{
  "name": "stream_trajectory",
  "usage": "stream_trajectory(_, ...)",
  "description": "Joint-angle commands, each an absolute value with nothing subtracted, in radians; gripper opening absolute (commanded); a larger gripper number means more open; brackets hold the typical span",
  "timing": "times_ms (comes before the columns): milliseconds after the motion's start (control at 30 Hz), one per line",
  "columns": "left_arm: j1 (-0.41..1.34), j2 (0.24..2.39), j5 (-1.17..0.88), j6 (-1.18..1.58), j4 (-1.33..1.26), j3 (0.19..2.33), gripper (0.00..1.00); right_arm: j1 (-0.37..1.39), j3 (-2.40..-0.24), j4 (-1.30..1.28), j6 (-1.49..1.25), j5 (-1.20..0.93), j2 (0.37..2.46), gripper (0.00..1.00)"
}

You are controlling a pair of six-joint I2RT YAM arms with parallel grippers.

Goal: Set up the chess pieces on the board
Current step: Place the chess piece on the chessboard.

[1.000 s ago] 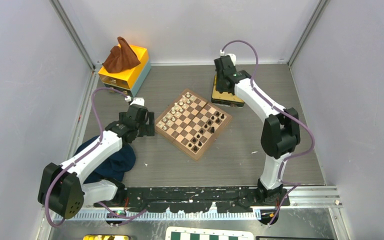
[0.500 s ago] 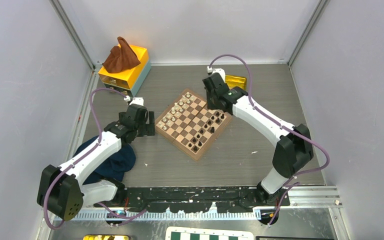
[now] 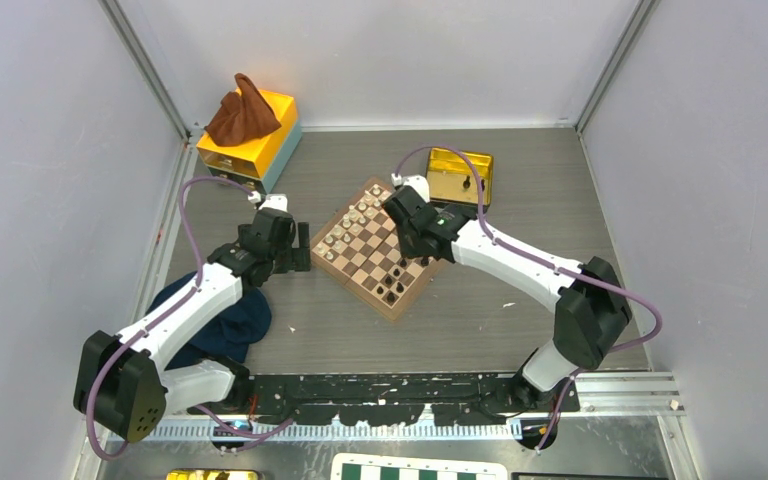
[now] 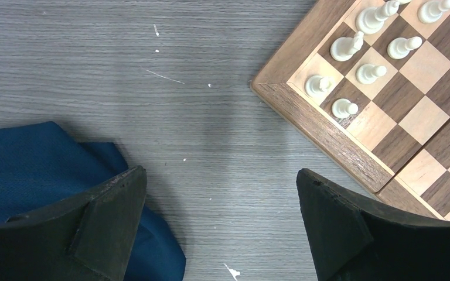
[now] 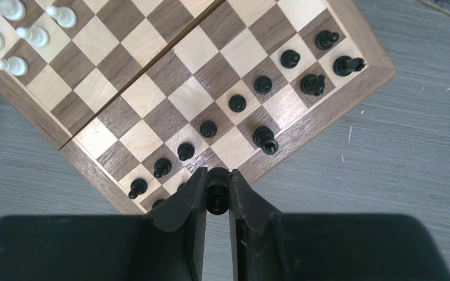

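Note:
The small wooden chessboard (image 3: pixel 385 248) lies in the middle of the table. Black pieces (image 5: pixel 238 103) stand along its right side and cream pieces (image 3: pixel 352 222) along its left. My right gripper (image 5: pixel 217 182) is shut on a black chess piece (image 5: pixel 217 196) and holds it over the board's black-side edge; in the top view it (image 3: pixel 407 222) is above the board. My left gripper (image 4: pixel 221 196) is open and empty over bare table, just left of the board's near-left corner (image 4: pixel 316 126).
A blue cloth (image 3: pixel 222 320) lies under my left arm and shows by my left finger in the left wrist view (image 4: pixel 41 158). A gold tin (image 3: pixel 459 176) stands behind the board. A yellow box with a brown cloth (image 3: pixel 247 125) stands at the back left.
My right arm has swung from the gold tin at the back to over the board. The left arm has not moved.

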State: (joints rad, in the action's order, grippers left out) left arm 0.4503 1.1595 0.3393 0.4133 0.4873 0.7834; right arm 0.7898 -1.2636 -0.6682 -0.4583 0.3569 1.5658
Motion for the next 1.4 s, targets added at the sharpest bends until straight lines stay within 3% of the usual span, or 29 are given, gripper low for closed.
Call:
stream_trajectory(0,0.449,1.129,0.335,0.425,0.462,0.821,1.0,0.825,-1.239,-0.656,-0.508,0.395,1.516,0.01)
stream_trajectory(1367,0.449,1.146,0.339,0.422,0.466,0.822,1.0,0.833,-1.04,-0.436,-0.517,0.439,1.598,0.01)
